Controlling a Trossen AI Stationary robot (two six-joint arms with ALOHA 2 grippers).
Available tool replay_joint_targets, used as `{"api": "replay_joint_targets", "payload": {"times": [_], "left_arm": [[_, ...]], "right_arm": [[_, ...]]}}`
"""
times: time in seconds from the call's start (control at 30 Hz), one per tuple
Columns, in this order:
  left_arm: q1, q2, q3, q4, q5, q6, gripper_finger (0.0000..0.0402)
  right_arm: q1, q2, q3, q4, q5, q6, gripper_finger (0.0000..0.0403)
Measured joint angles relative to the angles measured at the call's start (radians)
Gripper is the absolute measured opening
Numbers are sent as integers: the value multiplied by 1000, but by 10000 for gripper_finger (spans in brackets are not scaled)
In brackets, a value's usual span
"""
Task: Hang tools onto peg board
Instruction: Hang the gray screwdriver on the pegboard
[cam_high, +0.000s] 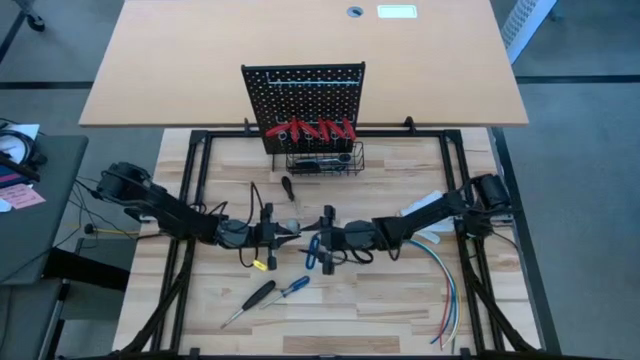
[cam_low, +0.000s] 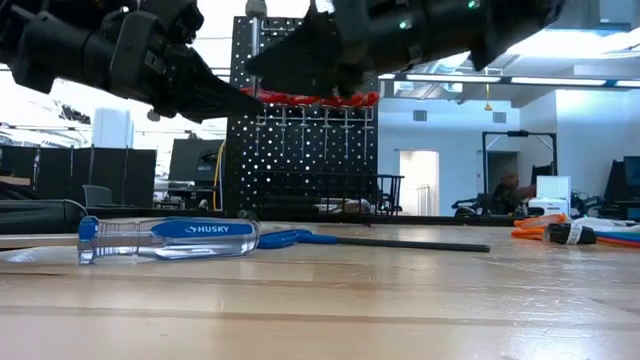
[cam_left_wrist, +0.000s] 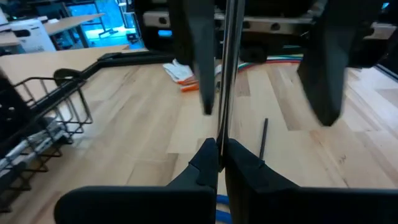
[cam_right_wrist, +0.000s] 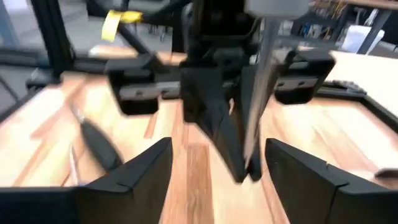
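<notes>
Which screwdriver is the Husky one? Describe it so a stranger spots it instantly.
Start at the wooden table, at the edge farthest from the black pegboard. Two screwdrivers lie there side by side; the Husky screwdriver is nearer the right arm. Its handle is clear and blue, while the other screwdriver has a black one.

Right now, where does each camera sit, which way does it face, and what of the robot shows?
High: overhead, looking straight down; both arms, left hand and right hand meeting before the peg board.
Low: table height, facing the peg board past a screwdriver; both arms overhead.
Left wrist: faces the right hand; own fingers shut on a thin shaft.
Right wrist: faces the left hand; own fingers open.
Shared: both wrist views show that shaft.
</notes>
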Motion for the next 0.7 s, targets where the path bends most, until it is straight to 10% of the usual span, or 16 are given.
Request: {"api": "replay_joint_targets", "payload": {"times": [0.7], "left_arm": [[-21,-57,0,-20,-3,-17,5]], "right_arm": [[-32,42,18,135,-17,24,62]]}}
